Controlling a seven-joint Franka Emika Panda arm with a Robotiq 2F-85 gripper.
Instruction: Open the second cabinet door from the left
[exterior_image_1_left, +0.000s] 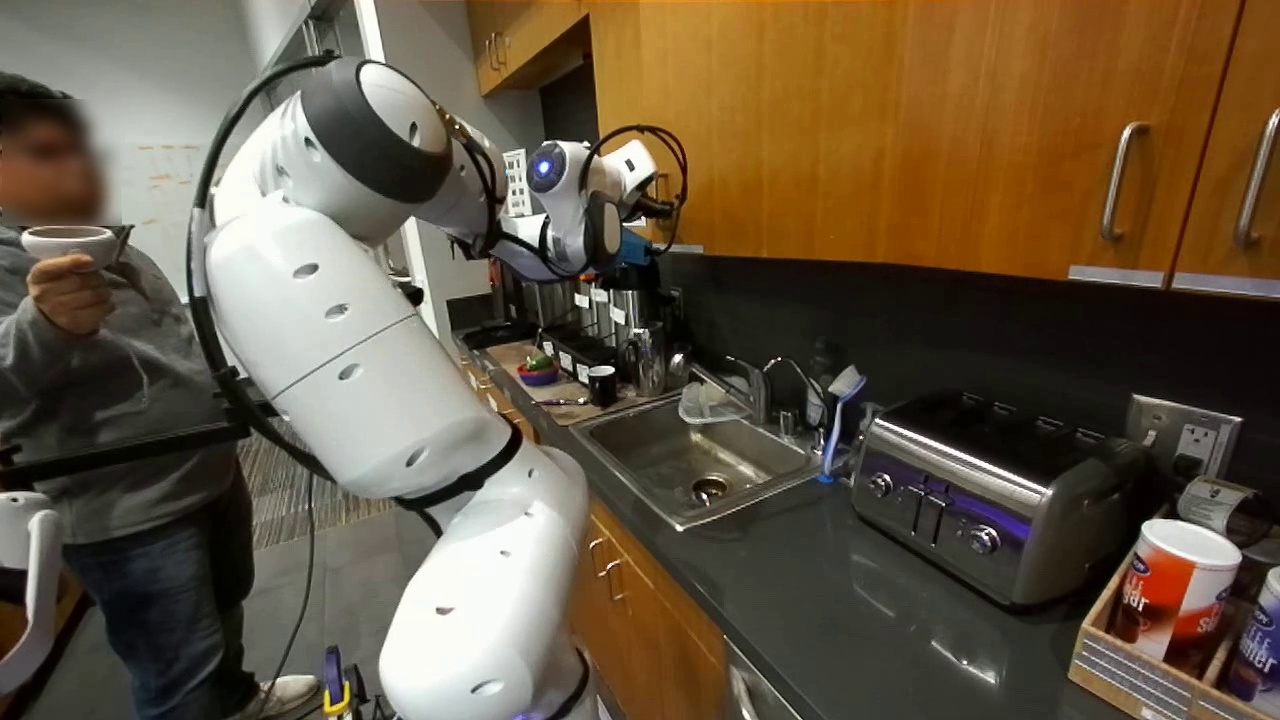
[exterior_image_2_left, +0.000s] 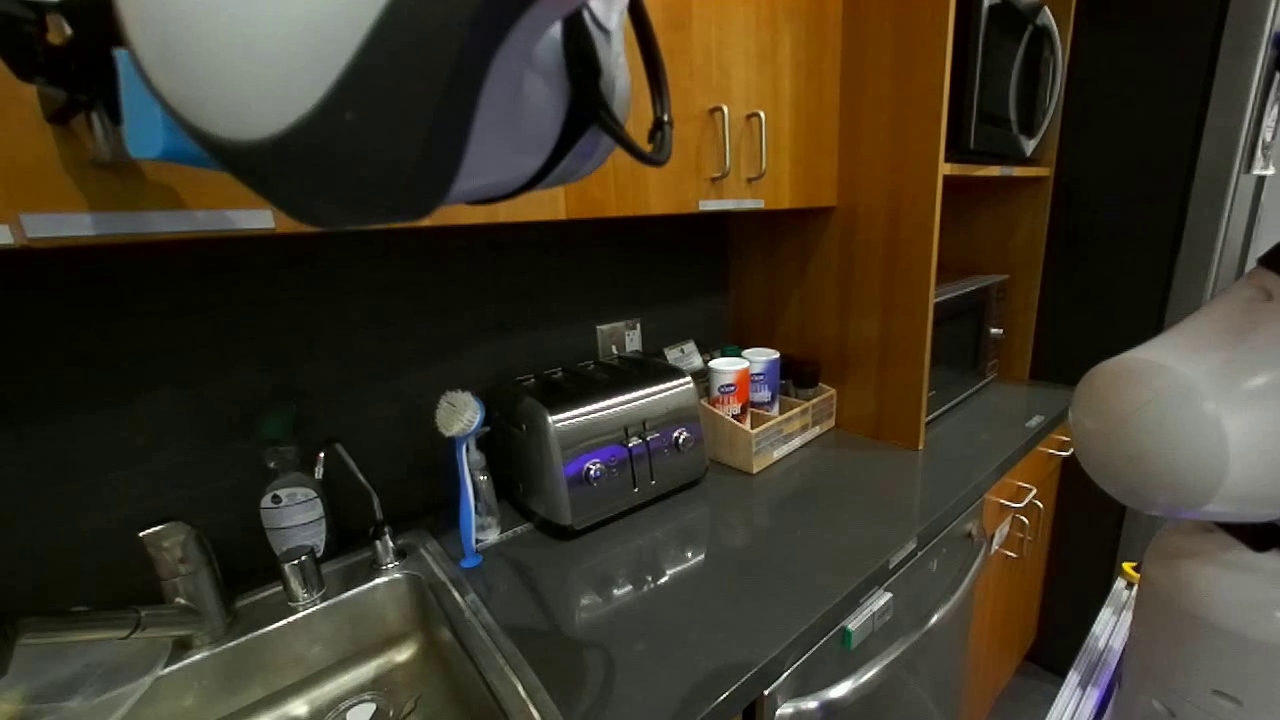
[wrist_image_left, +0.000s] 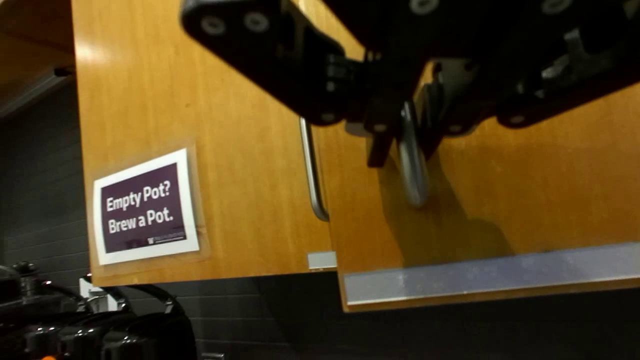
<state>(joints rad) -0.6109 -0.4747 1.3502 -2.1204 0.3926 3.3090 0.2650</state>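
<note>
Cabinet door (wrist_image_left: 560, 195), which we are taking to be the second from the left, is hanging high on the wall and filling the right of the wrist view. Its left edge is appearing slightly proud of its neighbour, so we are judging it barely ajar, with most of the swing remaining. Our white Panda arm (exterior_image_1_left: 360, 380) is standing before it, partly hiding it in both exterior views. To its left, the neighbouring door (wrist_image_left: 240, 110) is looking flush. Lower and smaller, the sink (exterior_image_1_left: 660, 455) is lying beneath, while the "Empty Pot? Brew a Pot." sign (wrist_image_left: 142, 207) is showing on that left-hand door.

Smaller again, our gripper (wrist_image_left: 405, 150) is showing at the top of the wrist view, its fingers (wrist_image_left: 378, 155) drawn close together and seemingly clamping the metal bar handle (wrist_image_left: 416, 185).

Everything is now turning on that bar: it is lying directly between the fingers, near the door's left edge, its long axis running upright, its lower end poking out below them. With the handle sitting there, we are expecting hinges on the right, unseen; the pull is calling for an outward, rightward arc, and a straight tug would be risking a slip.
</note>
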